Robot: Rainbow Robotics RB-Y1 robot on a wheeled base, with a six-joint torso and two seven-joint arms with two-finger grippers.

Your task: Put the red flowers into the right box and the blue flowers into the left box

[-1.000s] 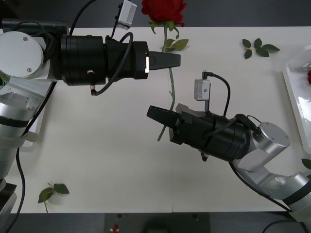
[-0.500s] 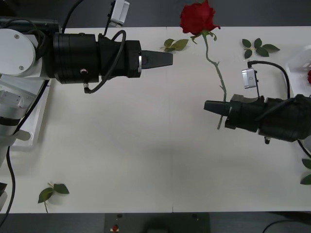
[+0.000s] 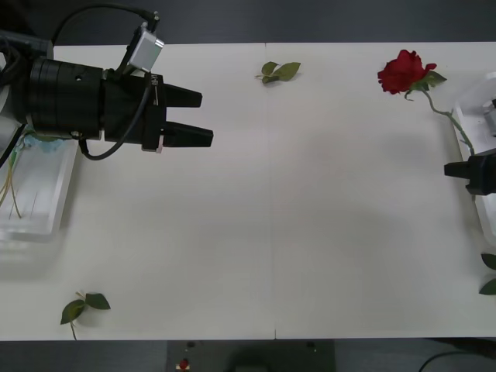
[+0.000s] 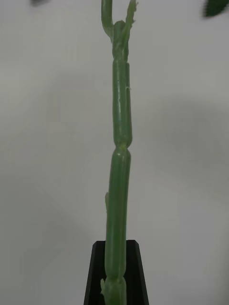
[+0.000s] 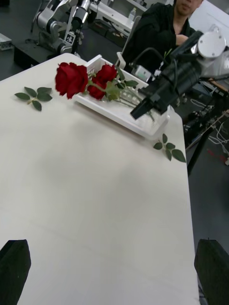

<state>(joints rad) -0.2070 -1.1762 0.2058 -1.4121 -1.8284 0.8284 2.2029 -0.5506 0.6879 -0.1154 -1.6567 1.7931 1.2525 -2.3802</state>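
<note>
The right gripper (image 3: 449, 168) pinches a red rose (image 3: 403, 71) by its stem, holding it beside the right box (image 3: 465, 116) for dropping in; the left gripper (image 3: 203, 118) waits spread wide near the left box (image 3: 46, 221)

The right box (image 3: 467, 124) and the right gripper (image 3: 452, 169) were cut off by the front view's right edge; the left box (image 3: 46, 221) was partly hidden under the left arm
</note>
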